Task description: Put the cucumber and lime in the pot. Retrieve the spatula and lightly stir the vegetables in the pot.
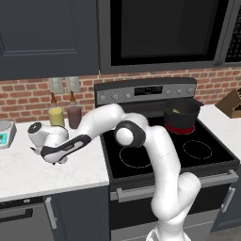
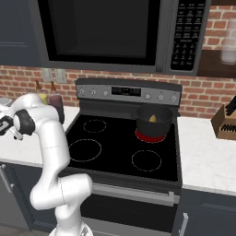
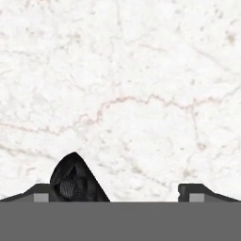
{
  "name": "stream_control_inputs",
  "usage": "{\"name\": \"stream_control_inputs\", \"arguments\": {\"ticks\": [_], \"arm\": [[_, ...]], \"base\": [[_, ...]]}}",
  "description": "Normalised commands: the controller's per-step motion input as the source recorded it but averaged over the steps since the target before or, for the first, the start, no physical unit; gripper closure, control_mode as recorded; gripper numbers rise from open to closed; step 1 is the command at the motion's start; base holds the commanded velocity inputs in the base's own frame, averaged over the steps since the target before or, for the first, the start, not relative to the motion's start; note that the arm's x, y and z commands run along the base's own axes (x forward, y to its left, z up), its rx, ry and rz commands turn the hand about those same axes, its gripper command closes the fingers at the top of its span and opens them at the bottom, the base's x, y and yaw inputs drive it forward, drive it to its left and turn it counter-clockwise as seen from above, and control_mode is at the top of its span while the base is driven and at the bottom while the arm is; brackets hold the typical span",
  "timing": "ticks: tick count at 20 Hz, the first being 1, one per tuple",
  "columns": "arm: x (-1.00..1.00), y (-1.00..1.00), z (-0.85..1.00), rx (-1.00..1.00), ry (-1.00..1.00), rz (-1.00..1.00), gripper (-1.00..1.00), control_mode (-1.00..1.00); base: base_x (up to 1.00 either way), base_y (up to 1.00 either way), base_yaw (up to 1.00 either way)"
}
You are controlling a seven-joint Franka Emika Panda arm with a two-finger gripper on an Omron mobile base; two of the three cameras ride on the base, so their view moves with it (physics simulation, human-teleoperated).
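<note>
The dark pot [image 1: 181,114] [image 2: 154,120] stands on the stove's back right burner, which glows red. A yellowish-green bit [image 1: 175,111] [image 2: 152,118] shows inside it; I cannot tell whether it is the cucumber or the lime. My arm reaches far left, with the hand [image 1: 49,150] low over the white counter beside the stove. In the hand view my gripper [image 3: 132,186] is open, fingers wide apart, with a dark object between them. It is likely the spatula's handle.
A yellow jar [image 1: 55,116] and a maroon jar [image 1: 74,116] stand at the back of the left counter [image 1: 28,174], just behind the arm. A kitchen scale [image 1: 4,134] sits at the far left. A knife block [image 2: 226,122] stands right of the stove.
</note>
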Motion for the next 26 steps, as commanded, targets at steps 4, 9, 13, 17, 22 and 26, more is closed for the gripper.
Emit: {"name": "stream_control_inputs", "arguments": {"ticks": [4, 9, 13, 17, 22, 26], "arm": [[-0.07, 0.00, -0.41, -0.03, -0.04, -0.01, 1.00, -1.00], [-0.34, -0.06, -0.26, -0.02, -0.16, -0.02, 1.00, -1.00], [-0.44, -0.06, 0.00, 0.00, -0.23, -0.03, 1.00, -1.00], [-0.68, -0.29, 0.61, 0.04, -0.31, -0.06, 1.00, -1.00], [-0.87, -0.60, 1.00, 0.20, -0.29, -0.11, 1.00, -1.00], [-0.78, -0.48, 1.00, 0.28, -0.18, -0.19, 1.00, -1.00]], "base": [[0.00, 0.00, 0.00], [0.00, 0.00, 0.00], [0.00, 0.00, 0.00], [0.00, 0.00, 0.00], [0.00, 0.00, 0.00], [0.00, 0.00, 0.00]]}}
